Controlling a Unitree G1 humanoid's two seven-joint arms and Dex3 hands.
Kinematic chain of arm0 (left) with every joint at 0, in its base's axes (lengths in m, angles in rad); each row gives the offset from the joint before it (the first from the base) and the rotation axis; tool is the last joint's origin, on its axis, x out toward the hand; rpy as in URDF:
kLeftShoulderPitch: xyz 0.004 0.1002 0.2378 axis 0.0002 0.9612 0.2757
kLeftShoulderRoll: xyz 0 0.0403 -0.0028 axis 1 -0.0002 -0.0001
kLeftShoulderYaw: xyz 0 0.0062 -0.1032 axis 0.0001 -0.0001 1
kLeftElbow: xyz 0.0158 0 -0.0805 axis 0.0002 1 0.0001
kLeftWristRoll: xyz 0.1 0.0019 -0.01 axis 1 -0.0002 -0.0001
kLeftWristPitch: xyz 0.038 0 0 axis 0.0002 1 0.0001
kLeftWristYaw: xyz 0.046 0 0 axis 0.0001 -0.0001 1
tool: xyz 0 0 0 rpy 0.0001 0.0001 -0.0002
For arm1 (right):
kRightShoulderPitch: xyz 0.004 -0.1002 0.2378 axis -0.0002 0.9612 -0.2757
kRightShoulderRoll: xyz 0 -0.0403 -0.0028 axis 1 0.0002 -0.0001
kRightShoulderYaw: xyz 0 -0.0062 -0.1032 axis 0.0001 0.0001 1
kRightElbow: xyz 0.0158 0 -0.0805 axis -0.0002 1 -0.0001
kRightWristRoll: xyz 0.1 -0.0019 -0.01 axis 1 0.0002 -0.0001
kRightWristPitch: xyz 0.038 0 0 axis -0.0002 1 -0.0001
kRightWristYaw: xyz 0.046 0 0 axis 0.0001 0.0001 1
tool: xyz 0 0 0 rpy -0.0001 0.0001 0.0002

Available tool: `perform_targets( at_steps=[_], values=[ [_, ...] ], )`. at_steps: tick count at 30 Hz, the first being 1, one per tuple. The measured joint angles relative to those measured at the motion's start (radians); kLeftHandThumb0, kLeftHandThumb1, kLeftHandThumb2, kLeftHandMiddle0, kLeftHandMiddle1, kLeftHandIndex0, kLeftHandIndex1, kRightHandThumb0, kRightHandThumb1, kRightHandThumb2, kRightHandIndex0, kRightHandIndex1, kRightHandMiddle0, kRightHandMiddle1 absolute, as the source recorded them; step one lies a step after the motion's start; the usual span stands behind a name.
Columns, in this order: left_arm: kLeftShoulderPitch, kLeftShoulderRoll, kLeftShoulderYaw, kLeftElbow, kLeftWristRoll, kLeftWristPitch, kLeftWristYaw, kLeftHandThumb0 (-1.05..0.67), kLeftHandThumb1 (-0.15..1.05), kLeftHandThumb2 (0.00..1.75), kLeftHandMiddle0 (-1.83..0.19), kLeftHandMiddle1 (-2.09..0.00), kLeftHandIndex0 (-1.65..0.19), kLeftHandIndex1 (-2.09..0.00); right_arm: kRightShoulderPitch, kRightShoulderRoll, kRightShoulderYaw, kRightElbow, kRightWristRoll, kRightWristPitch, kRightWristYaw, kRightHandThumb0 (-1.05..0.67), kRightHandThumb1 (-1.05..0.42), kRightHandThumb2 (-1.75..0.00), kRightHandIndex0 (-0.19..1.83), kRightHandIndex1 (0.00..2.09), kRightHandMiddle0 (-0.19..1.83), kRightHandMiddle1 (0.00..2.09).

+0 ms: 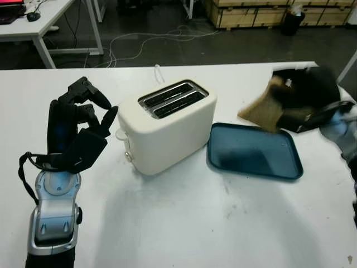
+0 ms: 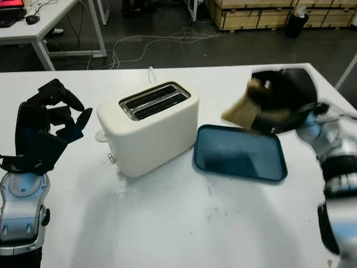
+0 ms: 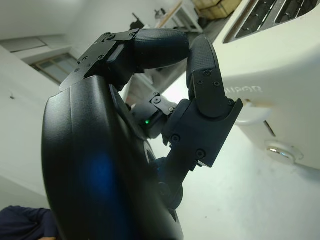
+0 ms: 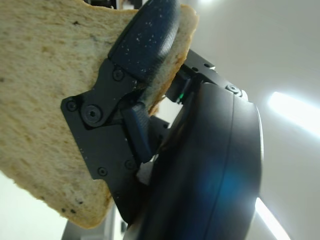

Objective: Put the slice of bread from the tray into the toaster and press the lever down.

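Note:
A cream two-slot toaster stands mid-table, its lever on the left end, up. To its right lies a dark blue tray with nothing on it. My right hand is shut on the slice of bread, holding it in the air above the tray's far right corner. In the right wrist view a black finger presses across the bread. My left hand stands upright left of the toaster, fingers curled, holding nothing; the toaster is close beside it.
The white table has open surface in front of the toaster and tray. A white cord runs off behind the toaster. Beyond the far edge are a dark floor with cables, another table and wooden crates.

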Motion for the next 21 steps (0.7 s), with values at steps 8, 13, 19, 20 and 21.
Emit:
perform_targets(
  at_steps=[8, 13, 19, 20, 21],
  values=[
    [-0.001, 0.008, 0.001, -0.005, 0.001, 0.007, -0.004, -0.39, 0.92, 1.03, -1.08, -1.75, -0.6, -1.75, -0.263, 0.171, -0.085, 0.104, 0.206, -0.002, 0.358, -1.03, -0.92, -0.63, 1.48, 1.75, 1.33, 1.75],
    [-0.001, 0.008, 0.002, -0.005, 0.001, 0.009, -0.005, -0.39, 0.92, 1.01, -1.07, -1.75, -0.6, -1.75, -0.351, 0.263, -0.137, 0.11, 0.303, 0.051, 0.548, -0.91, -0.92, -0.51, 1.29, 1.75, 1.08, 1.75],
    [-0.001, 0.008, 0.006, -0.005, -0.001, 0.009, -0.006, -0.41, 0.92, 1.0, -1.08, -1.75, -0.61, -1.75, -0.377, 0.356, -0.165, 0.053, 0.392, 0.131, 0.69, -0.7, -0.92, -0.41, 1.16, 1.75, 0.98, 1.75],
    [-0.001, 0.008, 0.006, -0.005, -0.001, 0.008, -0.008, -0.4, 0.92, 1.01, -1.08, -1.75, -0.61, -1.75, -0.38, 0.369, -0.165, 0.039, 0.401, 0.144, 0.698, -0.67, -0.92, -0.41, 1.17, 1.75, 0.98, 1.75],
    [-0.001, 0.008, 0.006, -0.005, -0.001, 0.008, -0.009, -0.4, 0.92, 1.01, -1.09, -1.75, -0.61, -1.75, -0.384, 0.383, -0.164, 0.025, 0.404, 0.16, 0.703, -0.65, -0.92, -0.42, 1.17, 1.75, 0.99, 1.75]
  ],
)
